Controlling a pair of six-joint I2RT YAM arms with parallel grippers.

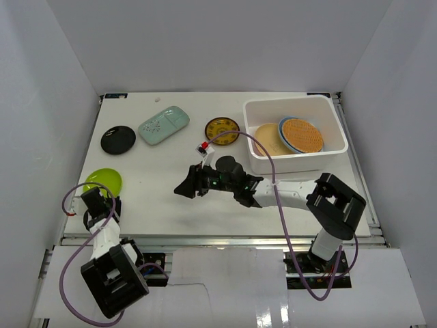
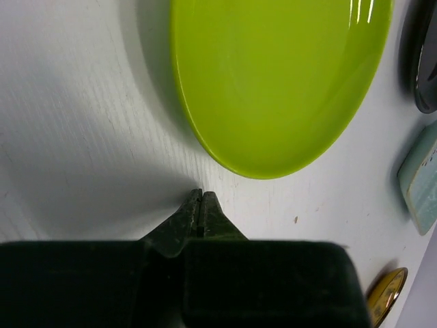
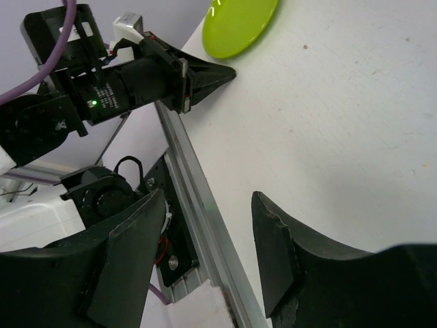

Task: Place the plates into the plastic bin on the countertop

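The lime green plate (image 1: 104,181) lies at the countertop's (image 1: 157,205) near left and takes up the upper middle of the left wrist view (image 2: 273,75). My left gripper (image 1: 101,195) is shut and empty, its tips (image 2: 201,196) on the surface just short of that plate's near rim. My right gripper (image 1: 186,184) is open and empty over the middle of the countertop, pointing left, and its fingers (image 3: 273,253) are wide apart. The white plastic bin (image 1: 293,162) at the back right holds a tan plate (image 1: 268,138) and an orange woven plate (image 1: 302,134) on a blue one. No pink plate shows.
A black plate (image 1: 118,141), a mint-green dotted plate (image 1: 163,125) and a small yellow patterned plate (image 1: 222,131) lie along the back. The right wrist view shows the left arm (image 3: 123,82), the lime plate (image 3: 239,24) and the table's metal front edge (image 3: 205,225).
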